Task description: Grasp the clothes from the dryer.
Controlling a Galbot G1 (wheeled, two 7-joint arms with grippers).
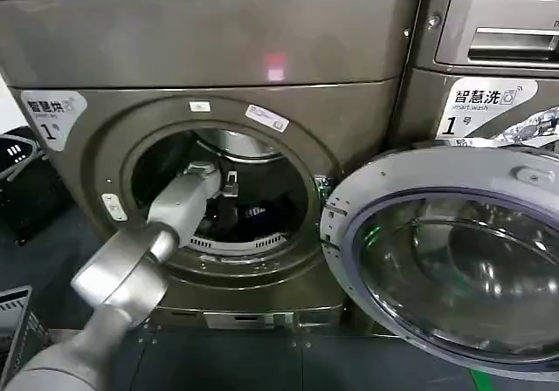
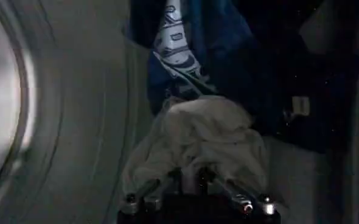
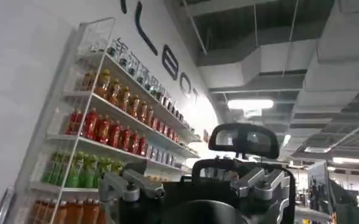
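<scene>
Reaching into the dryer (image 1: 79, 55) labelled "1", the left claw (image 2: 198, 204) spreads wide against pale clothes (image 2: 198, 137).

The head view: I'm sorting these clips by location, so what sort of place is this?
Probably a laundry area inside a shop-like showroom: two numbered front-loading machines side by side, the dryer with its door swung open and an LG machine, plus shelves of bottled drinks in the right wrist view.

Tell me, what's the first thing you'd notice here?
The left arm reaching through the round opening of the big bronze dryer, its left gripper open right at a pale cloth inside the drum. Beside it, the round glass door hangs wide open on the right.
</scene>
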